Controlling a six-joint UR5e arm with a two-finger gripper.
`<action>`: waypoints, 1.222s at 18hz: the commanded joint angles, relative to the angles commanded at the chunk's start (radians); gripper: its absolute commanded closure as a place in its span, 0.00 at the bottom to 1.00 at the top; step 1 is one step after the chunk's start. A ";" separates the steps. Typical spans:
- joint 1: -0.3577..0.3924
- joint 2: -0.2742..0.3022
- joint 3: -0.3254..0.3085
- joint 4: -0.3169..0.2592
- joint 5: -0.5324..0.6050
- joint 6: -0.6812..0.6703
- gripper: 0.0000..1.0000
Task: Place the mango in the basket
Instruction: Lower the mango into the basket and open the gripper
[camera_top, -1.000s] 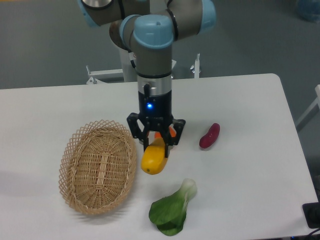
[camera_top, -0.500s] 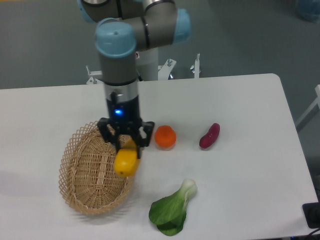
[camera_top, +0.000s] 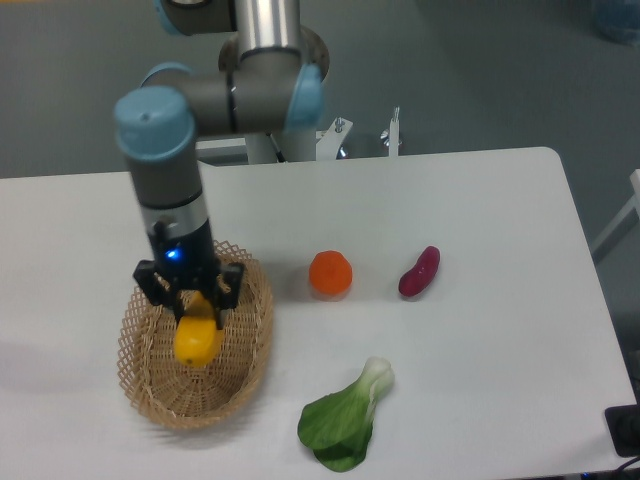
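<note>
black two-finger gripper (camera_top: 194, 301) pinched on smooth yellow-orange mango (camera_top: 198, 338) | held over tan oval wicker basket (camera_top: 251, 345) for release; contact with floor apparently absent

The mango (camera_top: 198, 339), smooth and yellow-orange, hangs tilted with its lower end down, pinched at its upper end between my fingers (camera_top: 222, 287), over the oval tan wicker basket (camera_top: 246, 345) on the worktop (camera_top: 480, 200).
</note>
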 joint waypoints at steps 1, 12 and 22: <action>-0.003 -0.006 -0.011 0.000 0.002 0.003 0.44; -0.061 -0.063 -0.035 0.000 0.064 0.034 0.44; -0.066 -0.068 -0.037 0.000 0.063 0.034 0.33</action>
